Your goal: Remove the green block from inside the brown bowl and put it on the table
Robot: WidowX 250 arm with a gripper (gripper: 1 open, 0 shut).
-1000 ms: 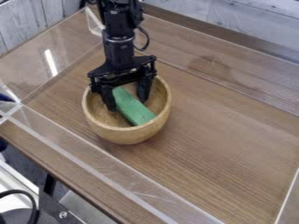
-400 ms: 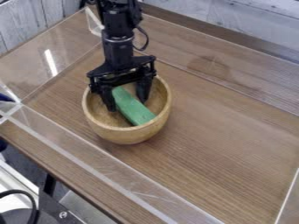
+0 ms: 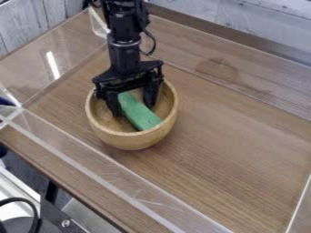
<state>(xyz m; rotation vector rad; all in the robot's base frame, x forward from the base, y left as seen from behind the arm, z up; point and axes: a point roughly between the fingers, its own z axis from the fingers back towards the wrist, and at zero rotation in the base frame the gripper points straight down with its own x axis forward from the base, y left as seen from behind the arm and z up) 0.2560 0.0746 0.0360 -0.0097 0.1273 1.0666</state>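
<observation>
My black claw point(image 3: 129, 94) hangs spread wide, pointing down into the round light-brown wooden bowl point(image 3: 112, 132), straddling the 12 o'clock end of the flat bright-green block point(image 3: 140, 114). The block lies inside the bowl, ungripped. Grasp, lift and placement on the dark wood-grain surface point(image 3: 231, 150) all remain.

A clear acrylic wall point(image 3: 25, 123) runs along the left side of the work surface, catching a bright white glare patch on its upper part. A second clear wall point(image 3: 85, 173) fences the near edge, its top rim showing as a pale line that slants down to the right. Beyond the far side stands a backdrop of pale grey wooden planks point(image 3: 249, 18), with more of the same planking at the far left corner point(image 3: 31, 23). At the near left corner, below the surface, dark cables point(image 3: 15, 214) loop (what they connect to cannot be told).
</observation>
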